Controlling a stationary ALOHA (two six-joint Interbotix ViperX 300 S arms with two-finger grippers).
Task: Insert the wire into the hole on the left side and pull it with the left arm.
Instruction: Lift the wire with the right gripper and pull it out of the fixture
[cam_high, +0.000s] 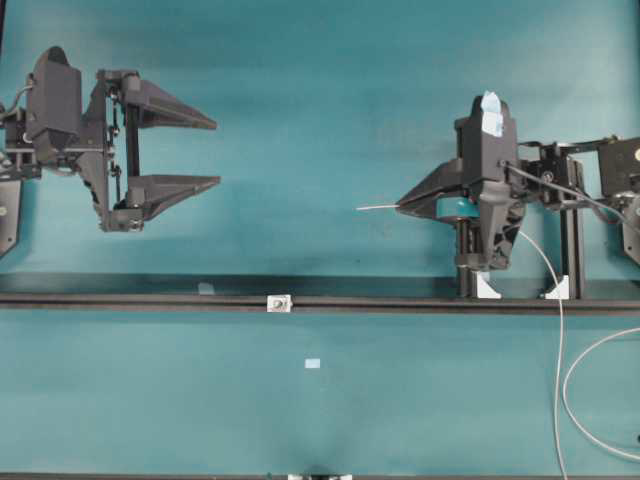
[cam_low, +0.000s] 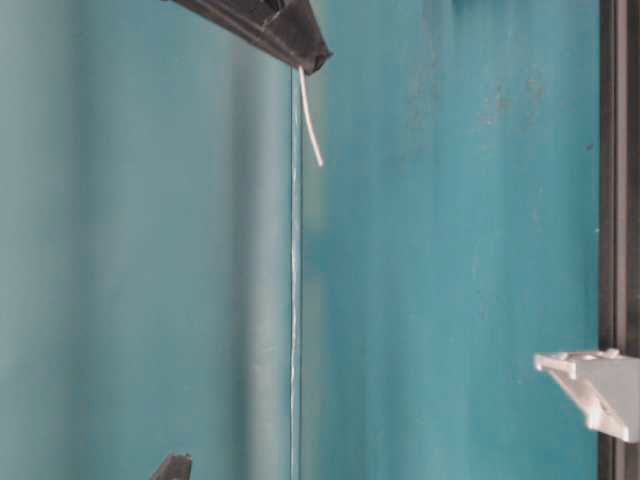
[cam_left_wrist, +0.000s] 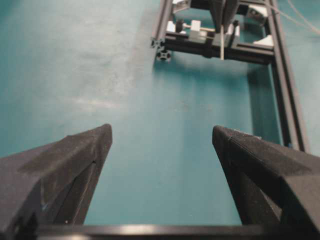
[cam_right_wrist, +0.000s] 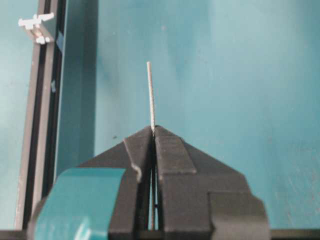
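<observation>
While clamped on one wire (cam_right_wrist: 150, 92), right fingers (cam_right_wrist: 172, 150); two left fingers (cam_high: 172, 105) apart.

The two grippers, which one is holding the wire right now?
The right gripper, the one with teal tape: its jaws are shut on the wire, whose tip sticks out past them. The left gripper, plain black, stands wide open and empty.

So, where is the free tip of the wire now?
In the overhead view the wire tip sticks out leftward from the shut right gripper, on the right side, above the black rail and well right of the hole.
</observation>
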